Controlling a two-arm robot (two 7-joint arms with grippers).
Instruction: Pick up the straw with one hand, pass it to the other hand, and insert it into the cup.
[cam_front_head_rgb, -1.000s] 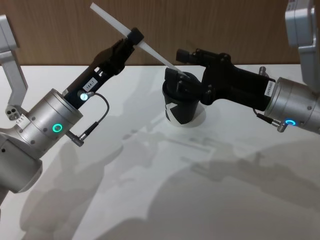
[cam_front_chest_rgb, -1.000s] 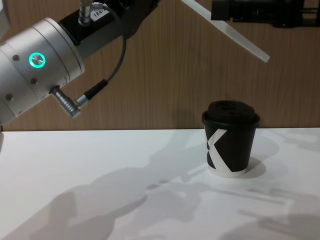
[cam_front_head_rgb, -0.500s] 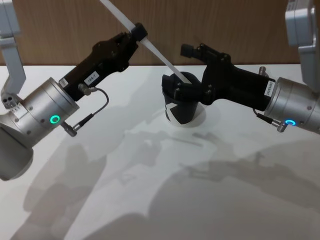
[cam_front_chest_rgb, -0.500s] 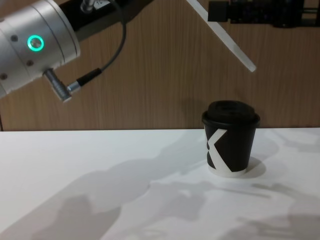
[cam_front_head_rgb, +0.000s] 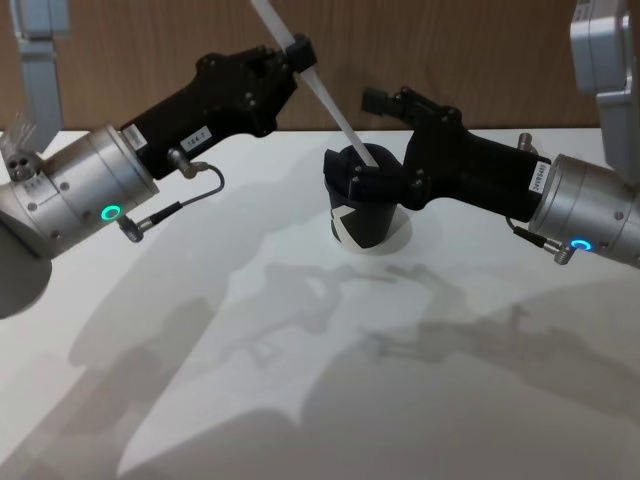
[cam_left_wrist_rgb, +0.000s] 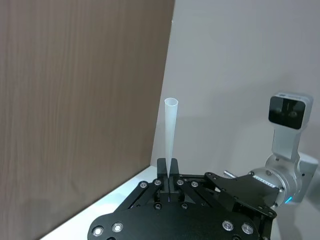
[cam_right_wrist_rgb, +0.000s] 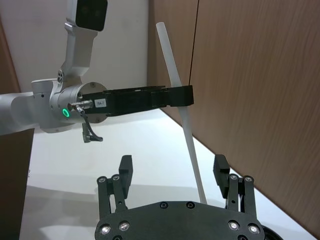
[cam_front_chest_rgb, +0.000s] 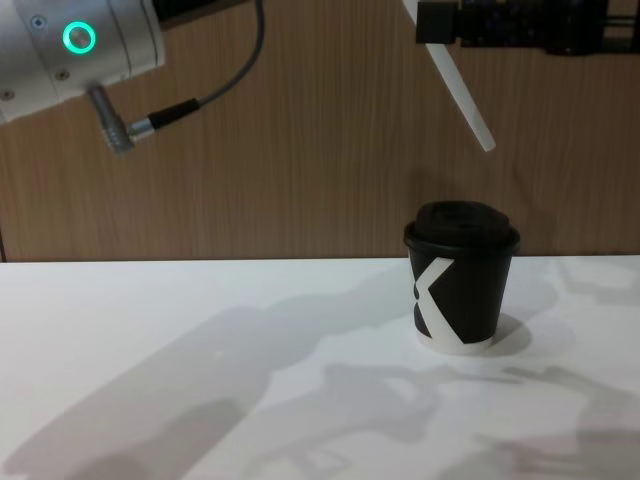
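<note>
The thin white straw (cam_front_head_rgb: 325, 95) slants steeply, and my left gripper (cam_front_head_rgb: 297, 52) is shut on it near its middle. Its lower tip hangs a little above the lid of the black cup (cam_front_head_rgb: 360, 215), clear of it in the chest view, where the straw (cam_front_chest_rgb: 458, 90) ends over the cup (cam_front_chest_rgb: 460, 290). My right gripper (cam_front_head_rgb: 360, 140) hovers over the cup, open, with the straw's lower part between its spread fingers (cam_right_wrist_rgb: 125, 170). In the right wrist view the straw (cam_right_wrist_rgb: 187, 135) crosses my right gripper (cam_right_wrist_rgb: 173, 172) without touching it. The left wrist view shows the straw (cam_left_wrist_rgb: 170, 135) clamped in my left gripper (cam_left_wrist_rgb: 168, 172).
The cup stands on a white table (cam_front_head_rgb: 250, 330) in front of a brown wooden wall (cam_front_chest_rgb: 300, 150). A thin dark cable (cam_front_head_rgb: 185, 195) loops under my left arm's silver wrist. The table's near and left parts hold no objects.
My left arm has risen and swung right, tipping the straw steeper and bringing its lower tip closer over the cup. The right gripper and the cup have stayed put.
</note>
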